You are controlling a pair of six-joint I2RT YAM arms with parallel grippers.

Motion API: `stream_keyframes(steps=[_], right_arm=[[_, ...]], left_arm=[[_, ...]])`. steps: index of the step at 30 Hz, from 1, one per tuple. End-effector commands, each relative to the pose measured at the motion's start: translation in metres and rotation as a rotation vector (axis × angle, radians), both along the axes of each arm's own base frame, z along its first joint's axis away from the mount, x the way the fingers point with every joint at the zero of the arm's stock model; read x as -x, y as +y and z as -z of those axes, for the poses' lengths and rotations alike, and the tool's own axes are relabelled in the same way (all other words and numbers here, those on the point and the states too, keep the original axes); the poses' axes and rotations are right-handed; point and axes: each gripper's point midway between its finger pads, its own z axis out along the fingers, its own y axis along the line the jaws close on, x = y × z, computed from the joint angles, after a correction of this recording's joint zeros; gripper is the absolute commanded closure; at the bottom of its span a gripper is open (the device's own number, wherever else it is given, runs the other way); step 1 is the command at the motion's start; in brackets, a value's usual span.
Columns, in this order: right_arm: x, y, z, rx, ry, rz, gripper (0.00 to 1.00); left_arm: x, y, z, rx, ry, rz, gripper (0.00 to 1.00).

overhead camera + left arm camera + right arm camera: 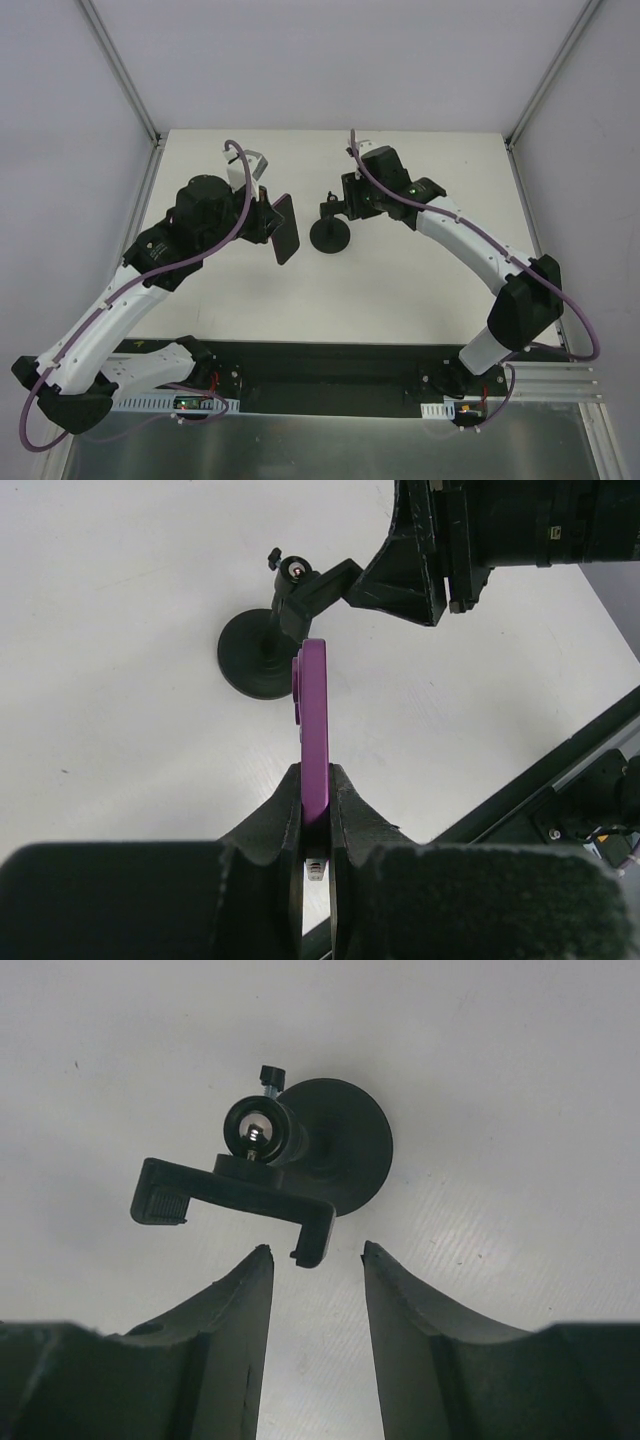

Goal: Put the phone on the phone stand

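1. Carrying the phone [287, 232] across to the phone stand [330, 238] is the step in hand. The phone is already lifted, but it is not yet seated.
2. The left gripper [316, 772] is clamped on the phone's lower end, its jaws drawn in to the phone's thickness. In the left wrist view the phone shows edge-on with a purple rim, pointing to 12 o'clock, off the white table [420, 300].
3. Seen from the top camera, the phone hangs tilted at 9 o'clock of the stand, just beside it and not touching.
4. The stand sits upright near the middle of the table. In the right wrist view its clamp bracket [235, 1192] runs crosswise over the post head, reaching mostly toward 9 o'clock. The disc base [350, 1150] shows behind it at 2 o'clock.
5. The right gripper [317, 1250] is only partly open and holds nothing. The hooked end of the bracket lies just at the mouth of the gap, at 12 o'clock of the fingertips. Whether a finger touches the bracket, I cannot tell.
6. The next move probably falls to both arms.
   - The right gripper would close on the bracket or brace it, so that the light stand does not tip or slide.
   - The left would turn the phone until its flat back faces the bracket, then ease its edge in between the hooks.
   - The phone should be let go only once the bracket carries it. A skewed approach could push the stand over.
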Motion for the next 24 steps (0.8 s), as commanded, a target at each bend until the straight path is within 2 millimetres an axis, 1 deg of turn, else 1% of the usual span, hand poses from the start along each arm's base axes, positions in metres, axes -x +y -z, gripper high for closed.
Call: stream_keyframes(steps=[1, 3, 8, 10, 11, 14, 15, 16, 18, 19, 20, 21, 22, 23, 24], right_arm=[[-0.010, 0.020, -0.026, -0.072, -0.057, -0.091, 0.59], [-0.012, 0.022, -0.024, -0.072, -0.055, -0.098, 0.60], [-0.014, 0.024, -0.023, -0.076, -0.053, -0.099, 0.63], [-0.015, 0.023, -0.022, -0.069, -0.055, -0.090, 0.66], [-0.016, 0.023, -0.022, -0.069, -0.057, -0.089, 0.67], [-0.018, 0.024, -0.024, -0.070, -0.068, -0.090, 0.70], [-0.019, 0.025, -0.023, -0.067, -0.068, -0.092, 0.73], [-0.019, 0.024, -0.022, -0.064, -0.069, -0.095, 0.79], [-0.019, 0.025, -0.021, -0.054, -0.071, -0.100, 0.90], [-0.020, 0.024, -0.020, -0.050, -0.070, -0.101, 0.99], [-0.020, 0.022, -0.020, -0.042, -0.074, -0.110, 0.99], [-0.020, 0.023, -0.019, -0.040, -0.074, -0.120, 0.99], [-0.019, 0.023, -0.020, -0.041, -0.075, -0.138, 0.99], [-0.018, 0.023, -0.020, -0.037, -0.080, -0.161, 0.99], [-0.012, 0.028, -0.021, -0.058, -0.068, -0.210, 0.99]], left_arm=[[-0.011, -0.003, -0.030, 0.040, -0.081, -0.016, 1.00], [-0.014, -0.006, -0.030, 0.021, -0.097, 0.002, 1.00], [-0.026, -0.011, -0.040, 0.020, -0.114, 0.001, 1.00], [-0.024, -0.018, -0.045, 0.053, -0.098, 0.044, 1.00], [-0.026, -0.020, -0.049, 0.065, -0.105, 0.049, 1.00], [-0.029, -0.025, -0.050, 0.067, -0.101, 0.069, 1.00], [-0.030, -0.026, -0.050, 0.065, -0.101, 0.073, 1.00], [-0.029, -0.029, -0.050, 0.074, -0.093, 0.098, 1.00], [-0.027, -0.034, -0.055, 0.098, -0.093, 0.136, 1.00], [-0.026, -0.037, -0.057, 0.104, -0.100, 0.158, 1.00], [-0.021, -0.046, -0.058, 0.118, -0.097, 0.223, 1.00], [-0.021, -0.051, -0.062, 0.119, -0.134, 0.261, 1.00], [-0.021, -0.054, -0.061, 0.116, -0.140, 0.291, 1.00], [-0.020, -0.062, -0.058, 0.120, -0.129, 0.351, 1.00], [-0.018, -0.068, -0.060, 0.116, -0.160, 0.418, 1.00]])
